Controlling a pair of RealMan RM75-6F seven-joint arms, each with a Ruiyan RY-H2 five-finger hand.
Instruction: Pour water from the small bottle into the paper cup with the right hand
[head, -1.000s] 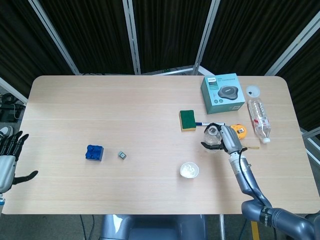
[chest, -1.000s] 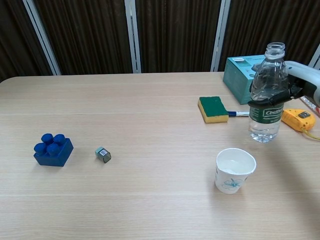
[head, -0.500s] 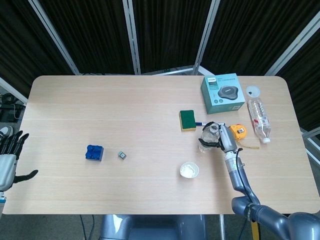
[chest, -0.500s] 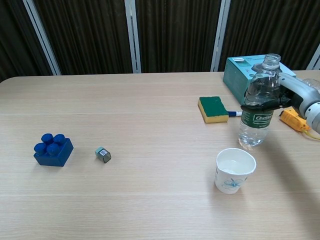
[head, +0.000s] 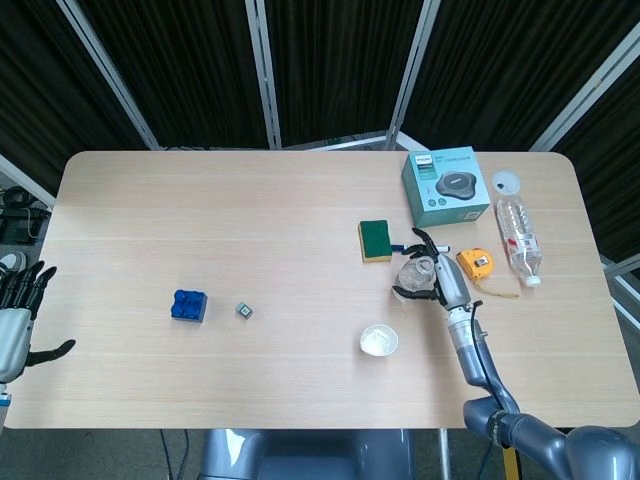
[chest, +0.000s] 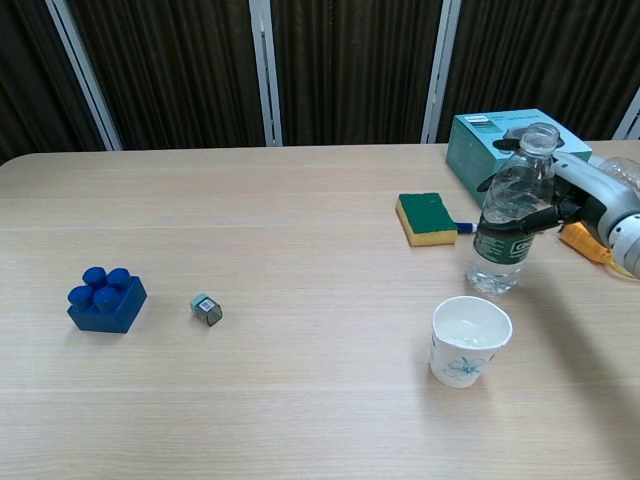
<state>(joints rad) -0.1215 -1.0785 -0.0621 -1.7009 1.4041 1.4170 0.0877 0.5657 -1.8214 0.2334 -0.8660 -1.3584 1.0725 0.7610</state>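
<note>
Gripping the uncapped small bottle (chest: 506, 225) with fingers wrapped around its label, the right hand (chest: 583, 198) has drifted left and lower over the last second, nearing the paper cup (chest: 470, 340); pouring has not begun. A sponge (chest: 426, 219) lies close behind. The left hand (head: 18, 318) idles, fingers spread.

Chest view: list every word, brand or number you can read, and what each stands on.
Small bottle, held by the right hand: green label, print too blurred to read.
Teal box: white sticker, text too small to read.
Paper cup: blue drawing only, no words.
</note>
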